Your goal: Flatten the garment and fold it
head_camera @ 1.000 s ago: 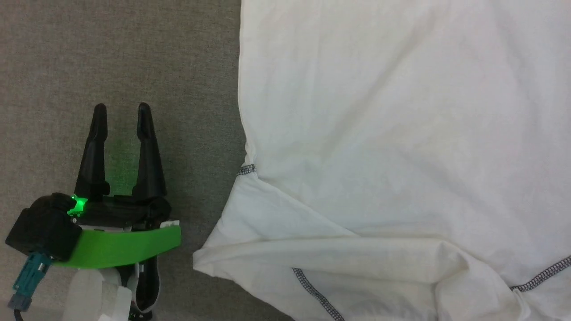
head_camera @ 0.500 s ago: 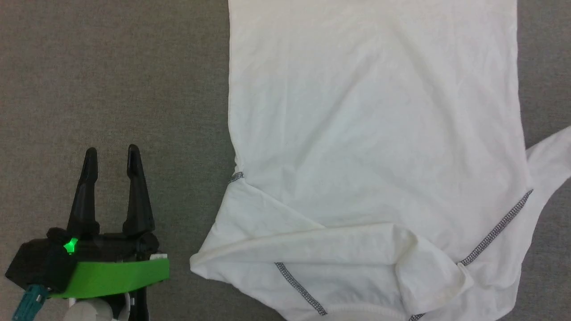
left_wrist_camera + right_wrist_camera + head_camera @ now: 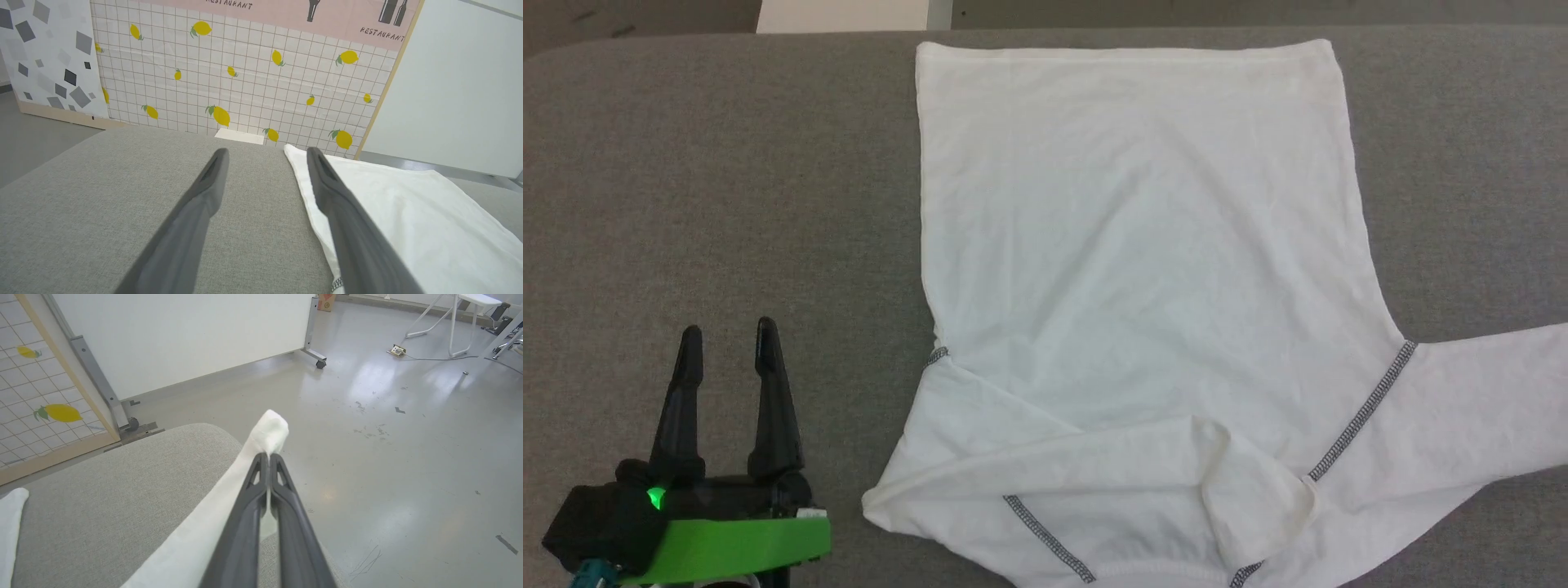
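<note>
The white garment (image 3: pixel 1143 245) lies spread on the grey padded table, hem at the far side and collar at the near edge. Dark zigzag seams (image 3: pixel 1364 408) run diagonally at its shoulders. Its left sleeve (image 3: pixel 1094 465) is folded across the chest, and its right sleeve (image 3: pixel 1478 400) stretches out past the right border. My left gripper (image 3: pixel 727 333) stands open over bare table, left of the shirt, fingers apart (image 3: pixel 265 152) with the shirt's edge (image 3: pixel 408 212) beside the right finger. My right gripper (image 3: pixel 268 455) is shut on the sleeve's end (image 3: pixel 267 430), held beyond the table's edge.
The grey table (image 3: pixel 727 163) has bare room left of the shirt. A white box (image 3: pixel 841 15) sits just past its far edge. Behind stand a lemon-patterned panel (image 3: pixel 245 81) and a white partition on casters (image 3: pixel 184 335). Shiny floor (image 3: pixel 408 437) lies to the right.
The head camera has pulled back, so more of the table and shirt show. The right sleeve has gone from a bunched, raised strip to a long straight stretch rightward. The left gripper stays open.
</note>
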Robot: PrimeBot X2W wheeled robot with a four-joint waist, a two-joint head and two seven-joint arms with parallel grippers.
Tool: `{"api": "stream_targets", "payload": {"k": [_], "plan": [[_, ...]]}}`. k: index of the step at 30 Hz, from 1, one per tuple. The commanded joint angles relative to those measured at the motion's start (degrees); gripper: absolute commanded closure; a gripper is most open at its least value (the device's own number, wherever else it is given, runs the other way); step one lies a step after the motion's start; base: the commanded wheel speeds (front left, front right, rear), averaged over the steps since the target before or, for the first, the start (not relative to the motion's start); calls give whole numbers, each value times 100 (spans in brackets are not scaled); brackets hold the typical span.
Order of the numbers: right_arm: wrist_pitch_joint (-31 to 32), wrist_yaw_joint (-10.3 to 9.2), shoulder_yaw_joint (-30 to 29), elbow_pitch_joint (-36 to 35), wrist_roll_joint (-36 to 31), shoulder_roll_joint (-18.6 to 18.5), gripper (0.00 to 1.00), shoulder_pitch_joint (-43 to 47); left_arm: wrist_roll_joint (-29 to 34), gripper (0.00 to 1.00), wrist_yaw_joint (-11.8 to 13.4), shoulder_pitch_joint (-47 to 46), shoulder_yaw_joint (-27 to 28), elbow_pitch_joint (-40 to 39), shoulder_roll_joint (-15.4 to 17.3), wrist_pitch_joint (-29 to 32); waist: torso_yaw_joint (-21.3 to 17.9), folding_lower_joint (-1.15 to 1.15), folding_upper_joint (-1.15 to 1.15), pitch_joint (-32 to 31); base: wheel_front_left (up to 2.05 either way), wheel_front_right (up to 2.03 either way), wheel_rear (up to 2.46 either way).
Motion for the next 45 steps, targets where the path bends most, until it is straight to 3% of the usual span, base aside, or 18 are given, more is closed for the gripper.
{"api": "stream_targets", "payload": {"k": [1, 9, 19, 25, 26, 31, 36, 45], "plan": [[-47, -9, 42, -49, 90, -41, 100, 79, 14, 0, 36, 101, -24, -8, -5, 11, -66, 0, -1, -259, 0, 0, 0], [19, -9, 906, -492, 623, -81, 100, 224, 9, 0, 94, 260, -108, -53, -10, 82, -47, 0, -1, -530, 0, 0, 0], [531, -9, 2419, -2059, 1158, 170, 100, 216, -13, 0, 160, 403, -137, -145, -1, 157, 12, 0, -1, -719, 0, 0, 0], [952, -9, 3677, -2840, 1344, 574, 100, -33, -38, 0, 193, 409, -169, -186, -3, 166, 40, 0, -1, -718, 0, 0, 0], [1087, -9, 4349, -2977, 1371, 701, 100, -154, -61, 0, 205, 396, -198, -192, -6, 158, 74, 0, -1, -687, 0, 0, 0], [1168, -9, 5597, -2912, 1348, 905, 100, -292, -105, 0, 211, 342, -232, -176, -10, 134, 171, 0, -1, -600, 0, 0, 0], [1163, -9, 6933, -2422, 1337, 1074, 100, -394, -142, 0, 200, 272, -264, -134, -9, 110, 325, 0, -1, -504, 0, 0, 0], [542, -9, 8374, -915, 1476, 1201, 100, -636, -244, 0, 178, 115, -427, 60, -25, 38, 735, 0, -1, -321, 0, 0, 0]]}}
